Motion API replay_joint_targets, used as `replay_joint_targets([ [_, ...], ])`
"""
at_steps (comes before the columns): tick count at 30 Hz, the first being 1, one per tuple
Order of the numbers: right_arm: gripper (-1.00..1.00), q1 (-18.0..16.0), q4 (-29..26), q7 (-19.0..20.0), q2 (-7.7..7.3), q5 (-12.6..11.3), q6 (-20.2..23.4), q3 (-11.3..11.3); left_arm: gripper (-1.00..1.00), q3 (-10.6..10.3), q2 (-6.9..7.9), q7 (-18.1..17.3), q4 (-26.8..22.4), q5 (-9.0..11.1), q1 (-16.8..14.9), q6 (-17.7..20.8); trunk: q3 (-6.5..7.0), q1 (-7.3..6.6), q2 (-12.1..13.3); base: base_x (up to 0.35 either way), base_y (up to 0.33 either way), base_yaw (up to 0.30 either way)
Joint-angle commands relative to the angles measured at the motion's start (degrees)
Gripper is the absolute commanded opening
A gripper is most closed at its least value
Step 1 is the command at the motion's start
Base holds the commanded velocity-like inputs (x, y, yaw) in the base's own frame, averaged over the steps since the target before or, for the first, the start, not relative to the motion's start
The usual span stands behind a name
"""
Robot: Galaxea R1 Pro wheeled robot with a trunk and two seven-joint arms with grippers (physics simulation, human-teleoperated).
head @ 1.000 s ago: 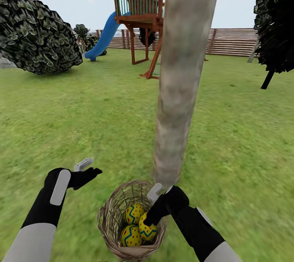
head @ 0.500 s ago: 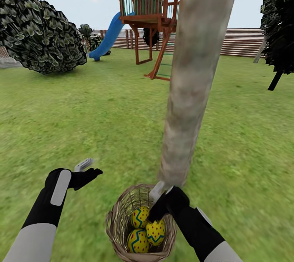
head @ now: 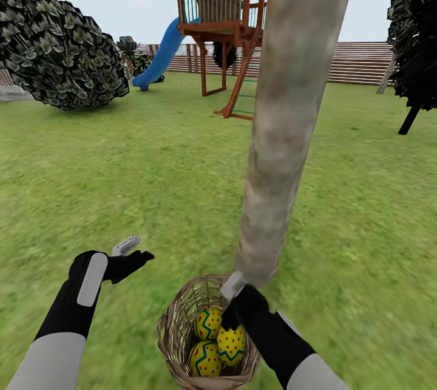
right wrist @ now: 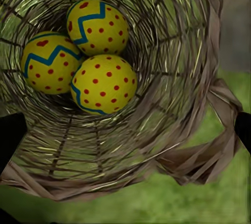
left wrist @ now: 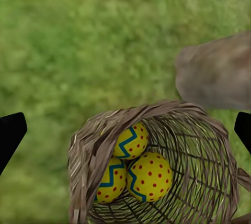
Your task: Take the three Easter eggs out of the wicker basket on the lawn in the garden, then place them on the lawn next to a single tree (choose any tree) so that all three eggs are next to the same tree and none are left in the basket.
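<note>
The wicker basket [head: 182, 323] stands on the lawn [head: 139, 183] at the foot of the tree [head: 282, 135]. Three Easter eggs lie inside it: one [head: 208, 322] at the back, one [head: 231, 344] on the right, one [head: 204, 359] in front. My right gripper [head: 230, 300] hangs open over the basket's far rim, just above the eggs. The right wrist view looks straight into the basket [right wrist: 172, 130] at the eggs [right wrist: 103, 84], with the right gripper [right wrist: 125, 130] spread wide. My left gripper [head: 132, 252] is open above the grass, left of the basket. The left wrist view shows the left gripper [left wrist: 127, 130], the basket [left wrist: 83, 150] and the eggs [left wrist: 149, 177].
The trunk leans away right behind the basket, with its base [left wrist: 214, 72] touching the grass beside the rim. A round dark bush [head: 60, 50] stands far left, a wooden playset [head: 218, 7] with a blue slide [head: 159, 56] at the back, and a dark-leaved tree [head: 416, 37] at right before the fence [head: 358, 62].
The whole picture shifted a second ago, so the camera moved. Since then my right arm has slid lower and leftward over the basket. The left arm has barely moved.
</note>
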Motion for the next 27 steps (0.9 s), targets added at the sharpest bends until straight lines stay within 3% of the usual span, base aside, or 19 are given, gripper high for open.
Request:
replay_joint_targets([
  [1, 1.0, -0.1, 0.03, 0.49, 0.09, 0.66, -0.06, 0.98, 1.0, 0.03, 0.0, 0.52, -0.05, 0.6, -0.03, 0.19, -0.05, -0.01, -0.02, 0.0, 0.0, 0.0],
  [5, 1.0, -1.91, 0.41, 0.48, 0.23, 0.51, -0.26, 4.57, 1.0, -0.04, -0.06, 0.49, -0.05, 0.6, -0.03, 0.19, -0.05, -0.01, -0.02, 0.0, 0.0, 0.0],
  [14, 1.0, -7.72, 7.43, 0.34, 0.23, -1.95, -0.29, 4.98, 1.0, -0.06, -0.16, 0.47, -0.05, 0.6, -0.04, 0.19, -1.67, 1.97, -3.63, 0.0, 0.0, 0.0],
  [24, 1.0, -8.84, 8.09, -0.37, 0.23, -2.53, -0.39, 5.04, 1.0, -0.06, -0.18, 0.45, -0.05, 0.6, -0.03, 0.19, -3.46, 4.17, -7.64, 0.0, 0.0, 0.0],
  [27, 1.0, -8.85, 8.0, -0.39, 0.23, -2.49, -0.43, 5.06, 1.0, -0.06, -0.18, 0.48, -0.05, 0.6, -0.03, 0.19, -3.46, 4.17, -7.64, 0.0, 0.0, 0.0],
])
